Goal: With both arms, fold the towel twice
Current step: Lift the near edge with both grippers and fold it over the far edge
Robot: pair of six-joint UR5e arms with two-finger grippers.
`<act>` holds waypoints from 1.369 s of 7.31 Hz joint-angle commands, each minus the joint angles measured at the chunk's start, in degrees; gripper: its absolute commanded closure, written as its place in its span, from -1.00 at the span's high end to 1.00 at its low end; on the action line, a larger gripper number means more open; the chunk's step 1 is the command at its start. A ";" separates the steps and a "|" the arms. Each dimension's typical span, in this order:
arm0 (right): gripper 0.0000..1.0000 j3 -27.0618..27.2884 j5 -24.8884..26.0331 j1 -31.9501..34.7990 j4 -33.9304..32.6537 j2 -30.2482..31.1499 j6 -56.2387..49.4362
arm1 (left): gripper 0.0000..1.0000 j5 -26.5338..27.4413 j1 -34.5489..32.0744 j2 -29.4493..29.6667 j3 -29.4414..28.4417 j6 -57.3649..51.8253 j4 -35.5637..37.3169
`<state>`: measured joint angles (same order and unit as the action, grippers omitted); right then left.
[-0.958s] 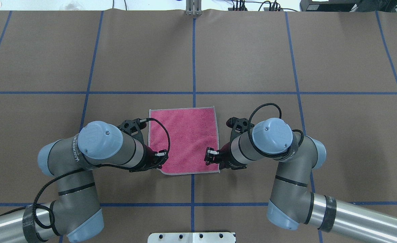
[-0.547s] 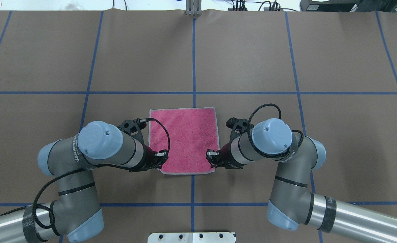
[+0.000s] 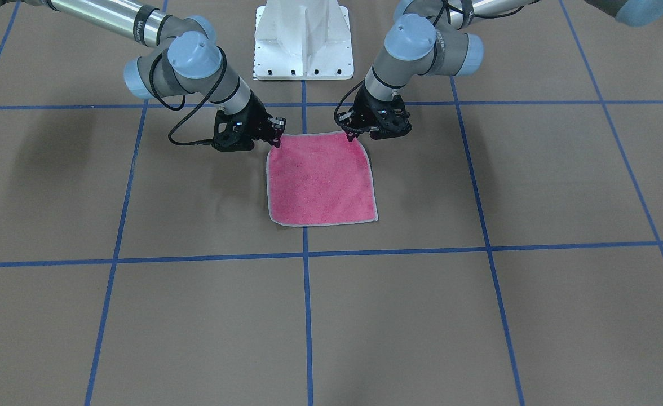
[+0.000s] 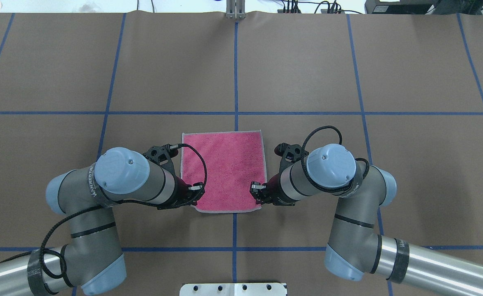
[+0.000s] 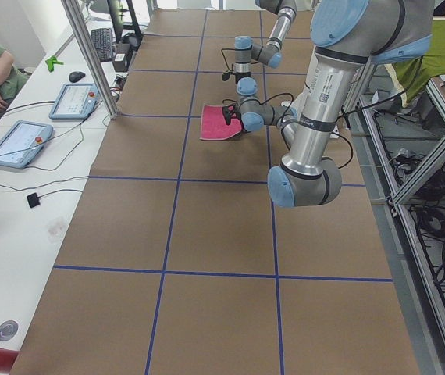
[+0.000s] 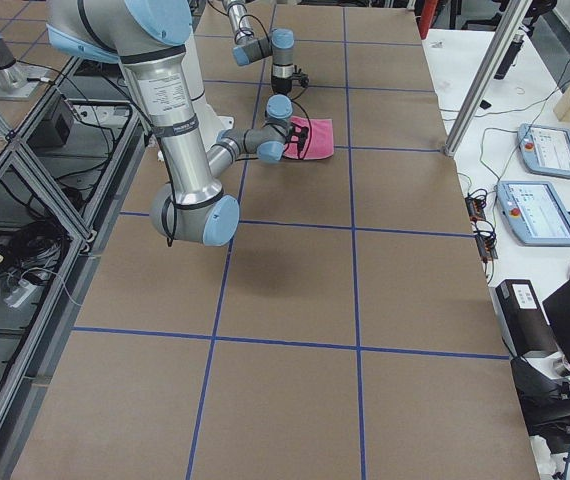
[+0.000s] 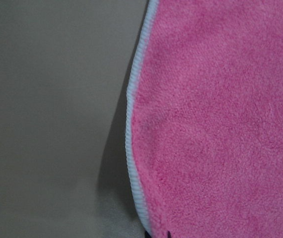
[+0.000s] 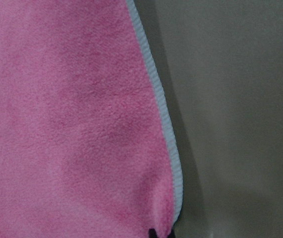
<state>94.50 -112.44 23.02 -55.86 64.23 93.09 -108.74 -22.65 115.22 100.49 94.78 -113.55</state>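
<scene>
Pink face up, the towel (image 3: 321, 180) lies flat on the brown table (image 3: 478, 316) in the front-facing view, just ahead of the white pedestal (image 3: 303, 39). The left gripper (image 3: 351, 134) is on its robot-side corner at the view's right and the right gripper (image 3: 277, 139) on the matching corner at the view's left. Both pairs of fingers look pressed together on the light edging. From overhead, the towel (image 4: 225, 168) stretches away from the robot beyond both grippers. Its edge nearest the robot is drawn a little narrower than the far edge, which fits two pinched corners. The two side views show the cloth small and distant between the arms, and say nothing about the fingers. In the left wrist view the towel (image 7: 221, 109) fills the right of the picture, its edging casts a shadow on the table, and a dark fingertip shows at the bottom rim. The right wrist view mirrors this, with the cloth gathered towards the tip at the bottom. Each arm is equally close to its own corner, so the first fold probably means carrying both corners forward over the free far edge, creasing along a line that runs across the table.
</scene>
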 commanded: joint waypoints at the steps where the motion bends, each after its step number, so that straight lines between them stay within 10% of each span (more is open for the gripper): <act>1: -1.00 1.90 -0.23 0.53 0.05 -0.06 0.60 | -1.00 -0.07 -0.12 -0.17 2.24 -0.03 0.09; 10: -1.00 0.35 0.38 6.06 -0.04 -2.07 3.50 | -1.00 -1.65 -5.39 -0.88 3.40 -0.29 0.09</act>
<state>96.66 -112.13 28.19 -55.92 63.68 96.67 -110.39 -27.58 114.14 104.70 94.57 -113.47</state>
